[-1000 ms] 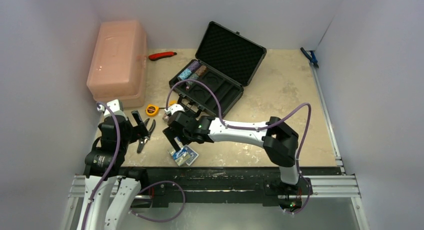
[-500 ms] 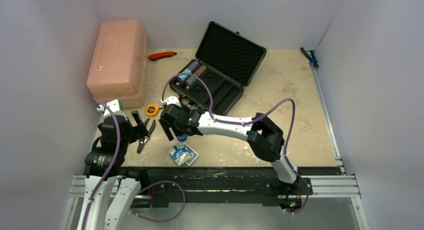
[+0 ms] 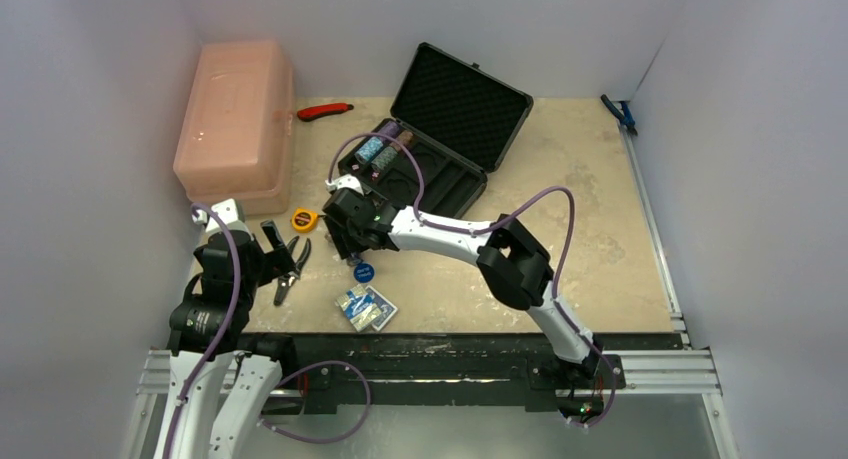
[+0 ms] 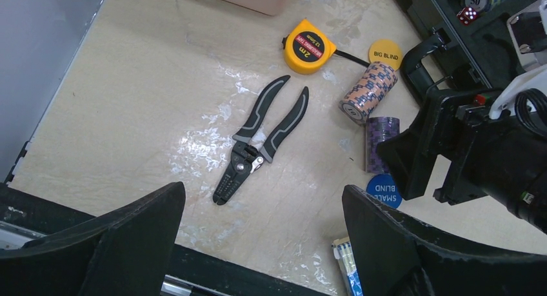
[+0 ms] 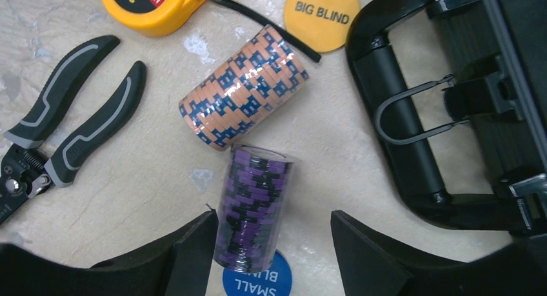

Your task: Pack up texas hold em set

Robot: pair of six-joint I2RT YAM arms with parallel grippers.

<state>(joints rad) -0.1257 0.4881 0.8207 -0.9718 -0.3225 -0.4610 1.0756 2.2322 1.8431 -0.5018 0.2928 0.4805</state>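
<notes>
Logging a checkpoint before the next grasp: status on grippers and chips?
Left gripper open above pliers. Right gripper open, straddling purple chip stack lying on its side. Orange chip stack right beside it; case handle close.

**Bench tally**

One black case; two loose chip stacks, an orange stack and a purple stack; more in the case, number unclear; two discs: yellow disc, blue disc; two card decks; one tape measure; one pair of pliers; one red knife; one blue-handled tool; one pink box; two red dice
</notes>
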